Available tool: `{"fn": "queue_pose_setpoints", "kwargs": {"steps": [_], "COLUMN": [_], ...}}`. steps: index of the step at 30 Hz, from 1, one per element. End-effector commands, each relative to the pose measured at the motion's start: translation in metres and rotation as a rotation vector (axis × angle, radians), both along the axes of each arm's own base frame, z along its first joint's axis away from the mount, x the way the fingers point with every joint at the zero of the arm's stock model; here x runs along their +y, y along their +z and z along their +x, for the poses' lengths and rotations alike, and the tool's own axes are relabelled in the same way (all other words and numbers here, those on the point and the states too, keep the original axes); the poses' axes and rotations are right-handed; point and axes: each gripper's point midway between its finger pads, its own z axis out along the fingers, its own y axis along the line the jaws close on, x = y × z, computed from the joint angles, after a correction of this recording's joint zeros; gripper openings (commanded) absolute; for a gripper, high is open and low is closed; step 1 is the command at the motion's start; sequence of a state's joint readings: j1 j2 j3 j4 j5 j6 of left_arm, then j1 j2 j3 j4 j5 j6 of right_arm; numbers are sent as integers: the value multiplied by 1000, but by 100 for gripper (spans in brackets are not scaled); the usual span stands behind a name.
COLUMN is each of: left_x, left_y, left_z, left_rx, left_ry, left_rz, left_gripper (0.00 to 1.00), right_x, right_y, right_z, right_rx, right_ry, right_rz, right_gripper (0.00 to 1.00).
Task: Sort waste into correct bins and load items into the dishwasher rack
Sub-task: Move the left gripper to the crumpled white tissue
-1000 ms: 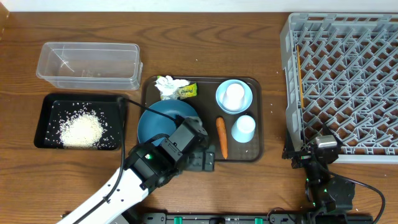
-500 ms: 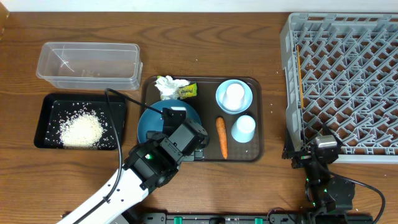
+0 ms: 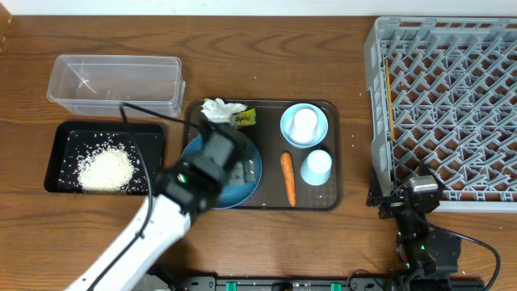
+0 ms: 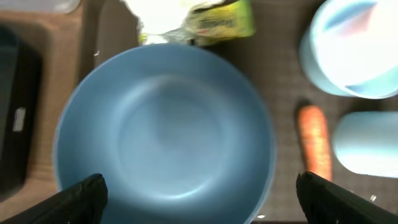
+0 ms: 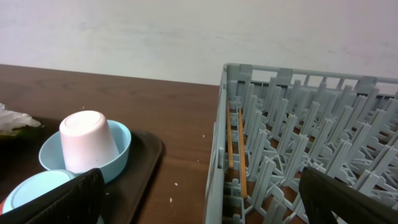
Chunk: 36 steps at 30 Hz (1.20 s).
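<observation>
**A:** Where's the left gripper (image 4: 202,200)?
**B:** It hangs right over the dish (image 4: 165,130) with the jaws spread wide, holding nothing. The dish is bare.

**A:** What step are you on?
**B:** Probably reaching for the tissue and wrapper to pick them up. The carrot (image 3: 287,178) lies just right of the dish. The tissue (image 3: 218,109) and wrapper (image 3: 243,118) sit at its far rim, not yet sorted. The rice (image 3: 105,168) is already in the black tray (image 3: 56,162), left of the dish.

**A:** What's next?
**B:** Move on past the far rim and lower to the tissue and wrapper. The rack (image 3: 452,105) is well right of the dish, so you'll likely need a long carry or a handoff to load the dish later. The right gripper (image 3: 408,198) waits far right of the dish, jaws apart and empty.
</observation>
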<state>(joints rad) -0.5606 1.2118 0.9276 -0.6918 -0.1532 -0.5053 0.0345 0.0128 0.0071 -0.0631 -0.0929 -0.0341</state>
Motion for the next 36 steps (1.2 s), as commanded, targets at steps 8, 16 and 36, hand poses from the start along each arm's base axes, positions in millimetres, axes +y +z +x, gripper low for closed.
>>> {"fn": "queue_pose_setpoints", "kwargs": {"steps": [8, 16, 36], "left_x": [-6, 0, 22], "left_y": [35, 40, -59], "left_z": [50, 109, 174], "left_rx": [88, -79, -10], "left_ry": [-199, -183, -69], "left_rz": [-33, 127, 181], "left_gripper": [100, 100, 97], "right_x": [-4, -4, -4], "right_y": [-1, -1, -1], "right_z": [0, 0, 0], "right_rx": [2, 2, 2], "right_ry": [-17, -17, -17], "right_rz": [2, 2, 2], "right_gripper": [99, 99, 99]}}
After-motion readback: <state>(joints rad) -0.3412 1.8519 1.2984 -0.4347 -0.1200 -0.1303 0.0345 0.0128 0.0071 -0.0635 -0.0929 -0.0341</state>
